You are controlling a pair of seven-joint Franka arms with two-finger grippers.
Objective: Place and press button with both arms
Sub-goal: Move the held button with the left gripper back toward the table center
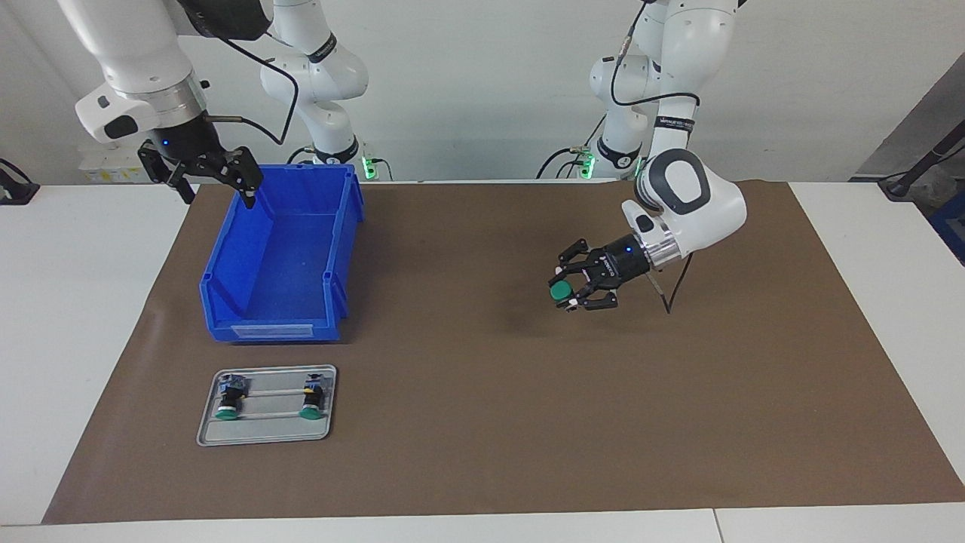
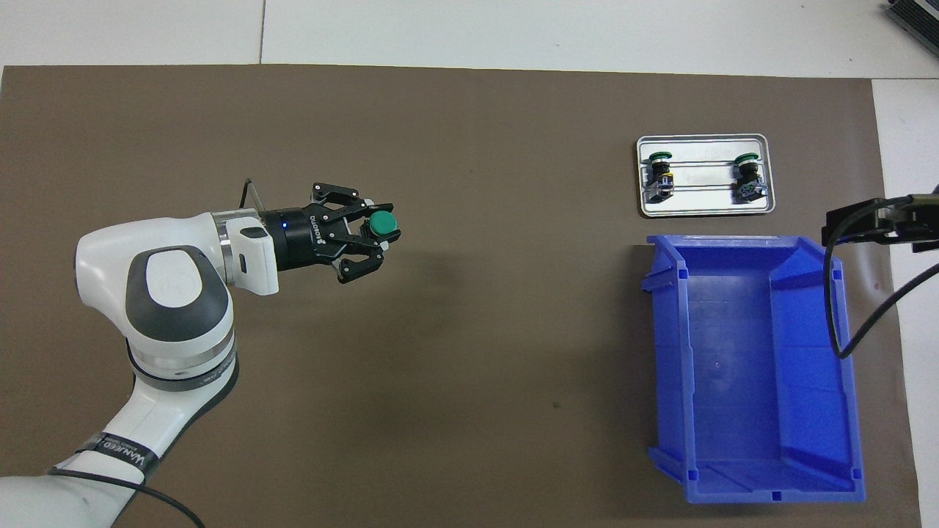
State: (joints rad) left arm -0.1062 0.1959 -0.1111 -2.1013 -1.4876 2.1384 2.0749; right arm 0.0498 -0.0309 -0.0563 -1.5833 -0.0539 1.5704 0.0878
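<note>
Left end effector (image 1: 579, 290) is closed on the button (image 1: 559, 290), carrying it in the air over the bare brown mat (image 1: 482, 422) toward the left arm's end of the tabletop (image 1: 867, 249); wrist laid nearly level, green cap pointing mostly up. Fingers sit on the short body under the cap, which I judge the right place to hold: the cap is the moving part and squeezing it would fire or jam it. I read the piece as light, rigid plastic, small enough to twist in the grip, with a smooth round cap that would slip if pinched. It should be set down on its flat base so it stands cap-up; tipped on its side it would likely roll. Right end effector (image 1: 213, 175) hangs with fingers spread wide and nothing in them, over the rim of the blue bin (image 1: 279, 302) at the right arm's end, waiting. Two more buttons lie on their sides in the metal tray (image 1: 265, 436), which sits just beside the bin, farther from the robots. Placing not yet done; pressing would want a straight push down on the cap's centre, gently.
</note>
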